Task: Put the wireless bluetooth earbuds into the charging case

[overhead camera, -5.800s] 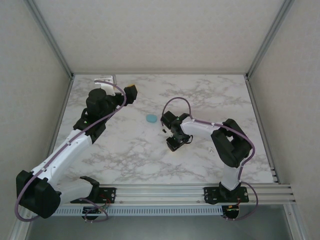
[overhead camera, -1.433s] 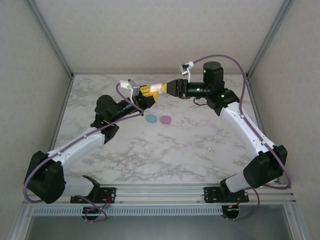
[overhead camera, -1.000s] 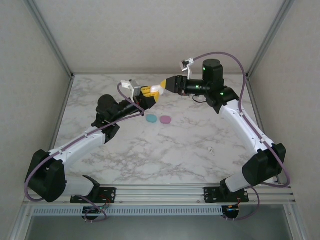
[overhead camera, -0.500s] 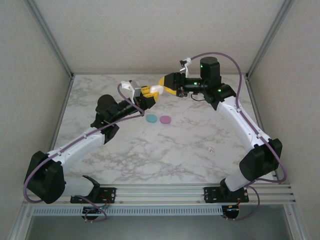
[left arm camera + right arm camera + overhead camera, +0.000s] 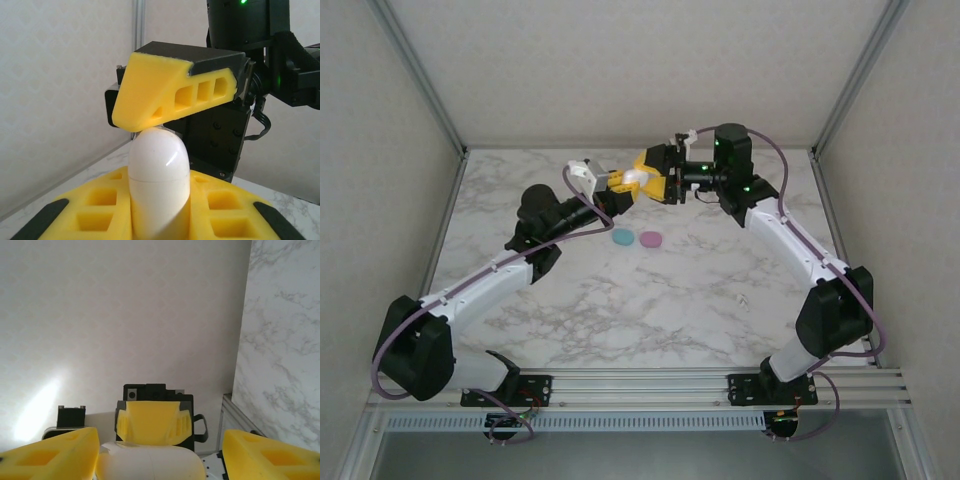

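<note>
Grey-veined marble table (image 5: 620, 300), pale walls (image 5: 620, 70)

This is a robotics lab test cell, not a lived-in room. A white marble-patterned tabletop (image 5: 620, 310) is boxed in by plain off-white panel walls (image 5: 640, 70) held in bare aluminium frame posts (image 5: 420, 75). Along the near edge of the table runs a slotted aluminium rail (image 5: 660, 385). Two white-and-black robot arms (image 5: 480, 285) are bolted to it side by side, each trailing a purple cable (image 5: 785, 195).
</note>
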You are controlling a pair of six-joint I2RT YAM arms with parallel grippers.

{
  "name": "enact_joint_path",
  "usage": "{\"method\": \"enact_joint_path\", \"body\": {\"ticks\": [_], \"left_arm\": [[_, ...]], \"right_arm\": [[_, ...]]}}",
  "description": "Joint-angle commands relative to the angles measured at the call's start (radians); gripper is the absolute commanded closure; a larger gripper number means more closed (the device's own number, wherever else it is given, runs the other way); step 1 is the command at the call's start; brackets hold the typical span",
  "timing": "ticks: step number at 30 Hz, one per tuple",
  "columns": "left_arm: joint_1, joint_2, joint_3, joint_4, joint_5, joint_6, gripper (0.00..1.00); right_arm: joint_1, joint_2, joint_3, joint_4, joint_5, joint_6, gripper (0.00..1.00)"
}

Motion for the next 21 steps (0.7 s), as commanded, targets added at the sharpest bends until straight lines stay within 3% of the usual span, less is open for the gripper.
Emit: {"method": "enact_joint_path", "body": {"ticks": [1,9,21], "left_arm": [[-0.015,0.001,0.052,0.024,-0.003,0.028,0.96],[-0.018,0.002,0.062,-0.05,0.0,0.057,0.93],[-0.017,0.009,0.084,-0.095,0.011,0.058,0.91]], "right_arm": [[0.027,-0.011,-0.012,0.057,0.016,0.08,0.37],[0.032,-0.055,0.041,-0.188,0.11,-0.121,0.47],[0.059,-0.049,0.106,-0.349,0.17,-0.282,0.44]]}}
